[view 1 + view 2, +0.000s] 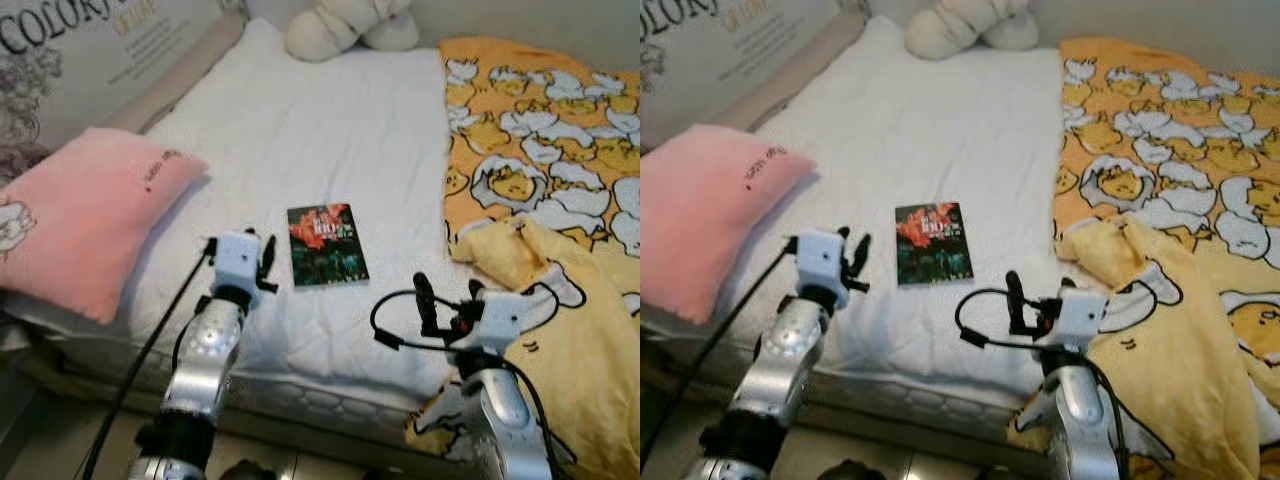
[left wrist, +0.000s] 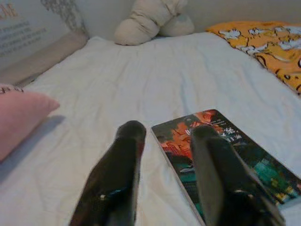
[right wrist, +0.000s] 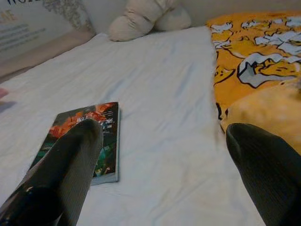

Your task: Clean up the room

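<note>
A book point(image 1: 327, 245) lies flat on the white bed point(image 1: 330, 130), near its near edge, between the two grippers. The left gripper point(image 1: 268, 255) hovers just left of the book, fingers point(image 2: 117, 174) apart. The right gripper point(image 1: 445, 295) sits nearer and to the right, fingers spread wide. A pink pillow point(image 1: 85, 215) lies left, a yellow blanket point(image 1: 545, 170) right, a plush toy point(image 1: 350, 25) at the far end.

Soft, even light is cast; a faint shadow is seen beside the pillow point(image 2: 19, 117); near fingers point(image 3: 56, 183) are blurred.
</note>
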You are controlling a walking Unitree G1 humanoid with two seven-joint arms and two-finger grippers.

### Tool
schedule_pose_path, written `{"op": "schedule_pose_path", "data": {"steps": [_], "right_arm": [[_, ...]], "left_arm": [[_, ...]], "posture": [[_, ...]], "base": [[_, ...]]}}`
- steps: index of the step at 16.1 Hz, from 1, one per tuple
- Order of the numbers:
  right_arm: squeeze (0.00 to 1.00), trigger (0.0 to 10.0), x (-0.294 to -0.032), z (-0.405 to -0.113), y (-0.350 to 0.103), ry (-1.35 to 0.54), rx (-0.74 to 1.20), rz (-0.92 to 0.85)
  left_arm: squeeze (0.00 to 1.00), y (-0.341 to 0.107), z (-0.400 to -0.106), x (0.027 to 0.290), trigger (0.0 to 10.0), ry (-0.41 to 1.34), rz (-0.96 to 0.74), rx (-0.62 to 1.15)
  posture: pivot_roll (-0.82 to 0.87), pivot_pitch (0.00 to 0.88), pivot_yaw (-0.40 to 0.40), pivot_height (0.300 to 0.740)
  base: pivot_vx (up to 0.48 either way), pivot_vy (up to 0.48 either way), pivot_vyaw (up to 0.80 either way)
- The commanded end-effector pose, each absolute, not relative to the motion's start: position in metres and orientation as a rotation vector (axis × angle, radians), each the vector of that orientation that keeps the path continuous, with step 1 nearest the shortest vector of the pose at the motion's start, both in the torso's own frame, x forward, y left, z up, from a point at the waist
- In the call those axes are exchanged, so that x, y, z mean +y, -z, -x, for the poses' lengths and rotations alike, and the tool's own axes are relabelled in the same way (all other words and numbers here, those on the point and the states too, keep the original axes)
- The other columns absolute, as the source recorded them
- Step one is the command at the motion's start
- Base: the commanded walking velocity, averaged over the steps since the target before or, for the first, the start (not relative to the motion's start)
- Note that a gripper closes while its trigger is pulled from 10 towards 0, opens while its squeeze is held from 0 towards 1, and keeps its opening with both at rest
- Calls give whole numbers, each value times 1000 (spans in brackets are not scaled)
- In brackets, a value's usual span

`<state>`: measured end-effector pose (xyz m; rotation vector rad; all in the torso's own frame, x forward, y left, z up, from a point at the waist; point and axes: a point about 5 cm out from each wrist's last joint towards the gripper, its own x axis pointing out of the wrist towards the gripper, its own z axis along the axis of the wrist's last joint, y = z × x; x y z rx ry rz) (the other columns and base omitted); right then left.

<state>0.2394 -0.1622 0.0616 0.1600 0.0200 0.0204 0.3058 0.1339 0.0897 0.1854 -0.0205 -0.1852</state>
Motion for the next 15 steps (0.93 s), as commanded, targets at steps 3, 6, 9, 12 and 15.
{"op": "schedule_pose_path", "data": {"steps": [3, 6, 9, 12, 15], "right_arm": [[1000, 10000, -166, -244, -62, -10, 20, -113], [1000, 10000, -160, -246, -61, -44, 40, -89], [1000, 10000, -166, -246, -58, -29, 50, -41], [439, 10000, -168, -245, -57, -36, 59, -30], [0, 10000, -174, -243, -53, -12, 77, -19]], "left_arm": [[1000, -95, -313, 134, 10000, 205, -222, -29], [1000, -92, -313, 132, 10000, 248, -176, -6], [1000, -87, -318, 122, 10000, 239, -143, 50], [0, -85, -319, 105, 10000, 283, -34, 82], [0, -85, -317, 96, 10000, 296, 9, 67]], "posture": [[42, 0, -25, 740], [38, 0, -27, 740], [36, 0, -30, 740], [20, 0, -27, 740], [13, 0, -28, 740]], "base": [[0, 0, 0], [0, 160, -198], [0, 160, -254], [0, 0, 0], [0, 0, 0]]}}
